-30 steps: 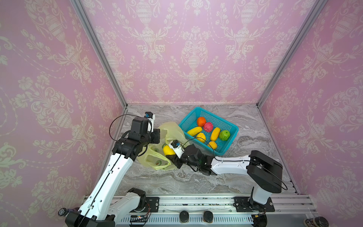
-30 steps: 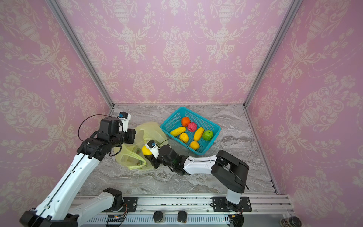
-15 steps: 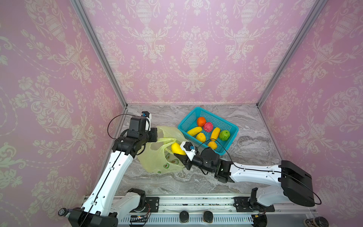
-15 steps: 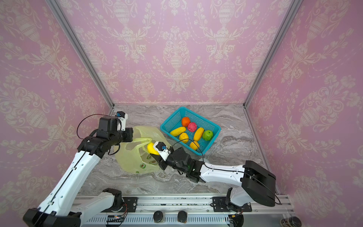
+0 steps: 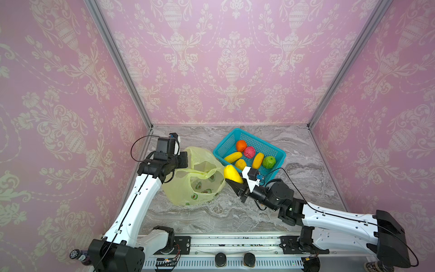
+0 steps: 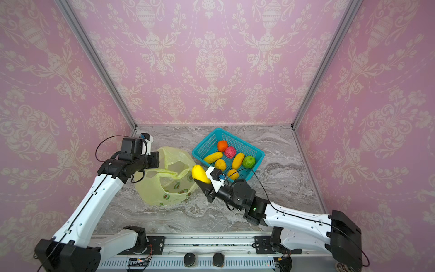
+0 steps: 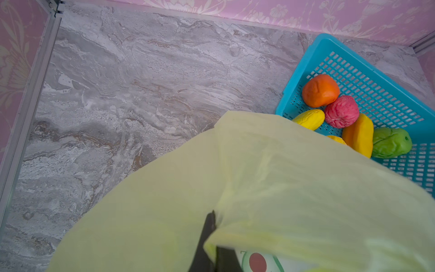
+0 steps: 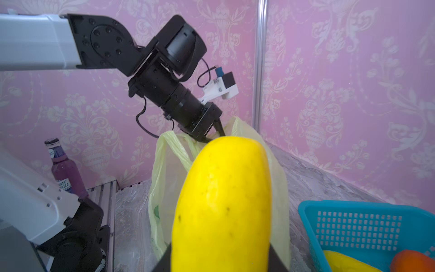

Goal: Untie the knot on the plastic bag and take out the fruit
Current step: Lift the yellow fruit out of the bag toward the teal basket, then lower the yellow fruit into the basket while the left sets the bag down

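On my feed a purple bottle (image 8: pixel 63 169) stands off the surface, by the left arm's base. The left fingers (image 7: pixel 207 235) are pinched fully together on the rim of the plastic bag (image 5: pixel 195 186), holding that edge up toward the left edge of the surface (image 5: pixel 306 164). My left wrist view shows the thin yellow-green film draped over them and clamped between them. The bag itself sits left of centre on the surface with its mouth gaping. Its handle loops (image 8: pixel 182 155) hang loose and untied, and avocado prints show through its side. Just beside the bag's right side, raised off the surface, is the long yellow fruit (image 5: pixel 232 173); I can't tell whether it brushes the film. The right fingers (image 5: pixel 233 184) are spread partway and grip its lower end, one on each side, as my right wrist view shows. Right of that, toward the back edge of the surface, the teal basket (image 5: pixel 261 142) sits at an angle, its near corner close to the held fruit. In it, in a top view, I count seven pieces: an orange ball (image 6: pixel 222 146), a pink-red ball (image 6: pixel 230 152), a green apple (image 6: pixel 248 162), two long yellow ones and two round orange-yellow ones.
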Controlling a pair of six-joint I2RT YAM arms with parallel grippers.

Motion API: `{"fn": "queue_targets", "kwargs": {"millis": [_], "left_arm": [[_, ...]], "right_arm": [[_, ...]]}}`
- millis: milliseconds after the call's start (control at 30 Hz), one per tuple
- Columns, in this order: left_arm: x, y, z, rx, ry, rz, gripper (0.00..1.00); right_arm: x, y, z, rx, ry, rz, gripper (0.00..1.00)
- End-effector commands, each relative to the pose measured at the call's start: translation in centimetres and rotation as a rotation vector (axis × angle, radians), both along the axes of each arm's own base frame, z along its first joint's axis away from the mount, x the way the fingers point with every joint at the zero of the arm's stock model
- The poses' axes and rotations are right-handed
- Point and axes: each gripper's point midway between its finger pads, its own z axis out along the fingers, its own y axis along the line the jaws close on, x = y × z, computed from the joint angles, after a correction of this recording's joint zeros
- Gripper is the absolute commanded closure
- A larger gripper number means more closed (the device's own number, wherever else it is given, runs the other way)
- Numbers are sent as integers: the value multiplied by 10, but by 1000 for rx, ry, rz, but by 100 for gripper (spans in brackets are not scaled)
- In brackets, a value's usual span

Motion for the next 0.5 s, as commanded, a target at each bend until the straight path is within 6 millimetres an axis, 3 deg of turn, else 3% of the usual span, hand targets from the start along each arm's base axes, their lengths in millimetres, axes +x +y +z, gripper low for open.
{"fn": "queue_targets", "kwargs": {"millis": [0, 233, 333, 467], "left_arm": [[15, 12, 24, -58, -39, 86, 100], [77, 43, 90, -141, -180, 301, 100], [111, 44, 114, -183, -262, 330, 100], [150, 32, 127, -301, -317, 310, 100]], "right_arm": [[28, -29, -4, 64, 99, -120, 83], [103, -114, -51, -4, 288, -538, 79], [130, -135, -84, -90, 401, -615, 80], [159, -149, -121, -198, 513, -668, 81]]}}
